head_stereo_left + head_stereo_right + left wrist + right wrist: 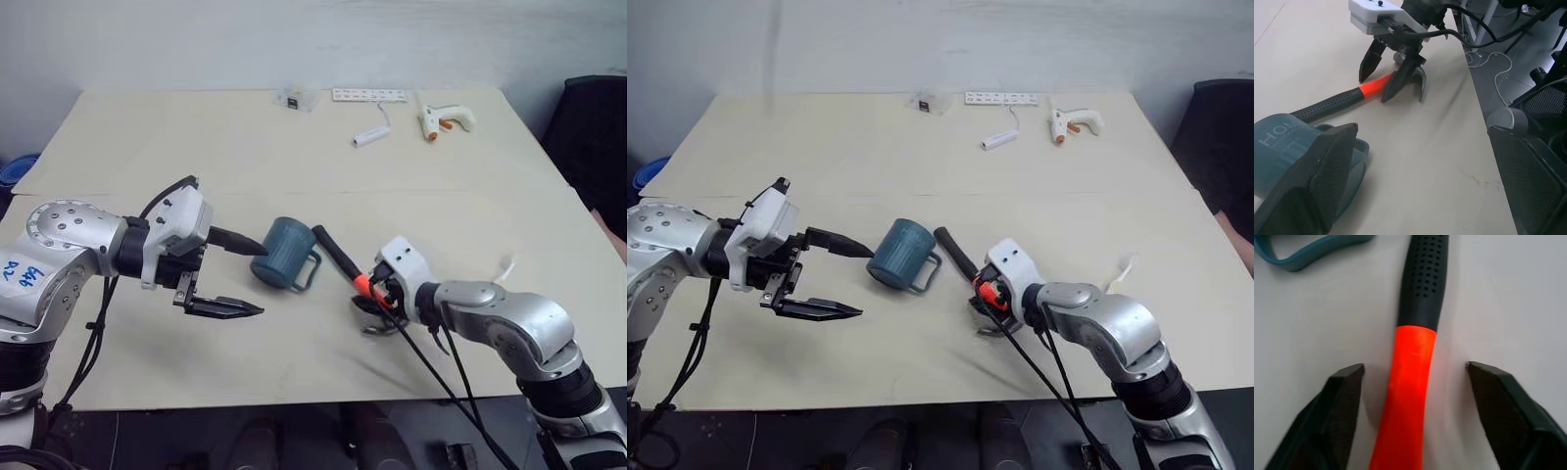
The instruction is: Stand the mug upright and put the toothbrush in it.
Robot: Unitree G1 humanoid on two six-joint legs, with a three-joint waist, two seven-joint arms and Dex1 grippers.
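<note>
So the left gripper sits at about 9 o'clock of the dark teal-blue ribbed mug, its two black fingers spread wide, one tip almost at the mug's wall and the other lower, over bare table. That arm is clearly the nearer one to the mug. The mug lies tipped on its side on the pale cream matte tabletop, its squarish loop handle sticking out toward 4 o'clock, and its long axis looks to run roughly from 1 to 7. It looks like glazed ceramic, smooth between the ridges.

Just right of the handle starts the hammer, with a dimpled black rubber grip, glossy orange neck and metal head, lying from 11 to 5. The right gripper straddles that orange neck, fingers apart on either side with gaps showing, not clamped.

The slim pale toothbrush seems to be the thin light thing at 3 o'clock, behind the right forearm, well apart from the mug.
</note>
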